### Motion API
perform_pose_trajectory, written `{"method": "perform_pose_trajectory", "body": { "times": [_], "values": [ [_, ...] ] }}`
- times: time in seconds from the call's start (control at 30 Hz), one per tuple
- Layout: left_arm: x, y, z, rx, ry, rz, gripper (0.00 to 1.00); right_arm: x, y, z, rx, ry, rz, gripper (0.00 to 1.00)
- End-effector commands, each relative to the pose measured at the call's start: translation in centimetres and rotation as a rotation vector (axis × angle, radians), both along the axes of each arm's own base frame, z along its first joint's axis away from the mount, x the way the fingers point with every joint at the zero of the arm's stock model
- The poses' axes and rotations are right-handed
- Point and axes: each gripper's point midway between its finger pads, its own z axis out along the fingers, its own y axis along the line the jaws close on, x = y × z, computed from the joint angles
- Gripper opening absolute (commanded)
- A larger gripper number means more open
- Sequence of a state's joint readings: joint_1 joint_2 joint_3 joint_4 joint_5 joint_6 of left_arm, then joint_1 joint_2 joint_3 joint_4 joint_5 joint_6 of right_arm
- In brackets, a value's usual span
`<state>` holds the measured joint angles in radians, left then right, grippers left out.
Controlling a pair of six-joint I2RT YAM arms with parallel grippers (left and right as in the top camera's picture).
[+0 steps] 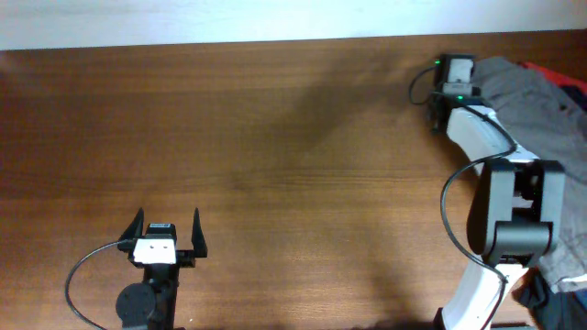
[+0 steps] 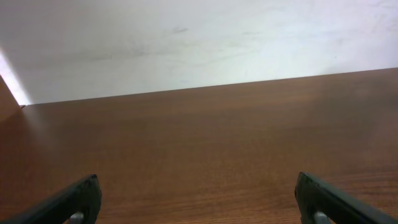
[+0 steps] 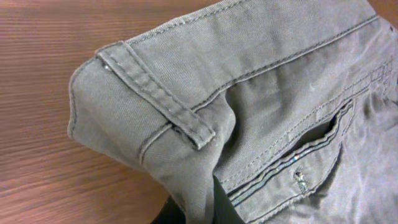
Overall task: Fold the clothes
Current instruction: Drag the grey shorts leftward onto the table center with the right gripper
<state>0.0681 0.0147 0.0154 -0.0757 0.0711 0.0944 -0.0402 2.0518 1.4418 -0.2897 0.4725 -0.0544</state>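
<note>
Clearly bunched rather than flat, the grey-olive garment lies at the far right end of the surface, running along its right side. The right wrist view shows its waistband corner with a belt loop stitched across it and a slit pocket further in. That corner is lifted into a rounded fold over the wood.

The right fingers are closed tight on a pinch of this cloth just below the belt loop, their dark tips showing on either side of the gathered fabric. From overhead, the white right arm reaches up along the garment's left edge to that spot.

A bit of red cloth peeks out at the garment's far side.

Well apart, near the front left of the surface, the left fingers stand spread wide with nothing between them, above bare wood and pointing toward the pale wall.
</note>
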Motion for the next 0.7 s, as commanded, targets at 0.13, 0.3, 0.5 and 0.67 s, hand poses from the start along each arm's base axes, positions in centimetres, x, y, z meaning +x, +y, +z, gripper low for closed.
{"method": "perform_pose_trajectory", "body": {
  "times": [0.13,0.3,0.5,0.67],
  "values": [
    [0.0,0.2,-0.1,0.012,-0.001,0.008,0.99,1.6,10.2,2.6,0.138,-0.073,0.211,0.04],
    [0.0,0.2,-0.1,0.012,-0.002,0.008,0.99,0.8,18.9,2.5,0.174,-0.058,0.382,0.04],
    [0.0,0.2,-0.1,0.012,-0.001,0.008,0.99,-1.6,29.2,2.2,0.356,-0.039,0.579,0.04],
    [0.0,0.2,-0.1,0.012,-0.001,0.008,0.99,-4.0,36.5,2.9,0.559,-0.047,0.671,0.04]
  ]
}}
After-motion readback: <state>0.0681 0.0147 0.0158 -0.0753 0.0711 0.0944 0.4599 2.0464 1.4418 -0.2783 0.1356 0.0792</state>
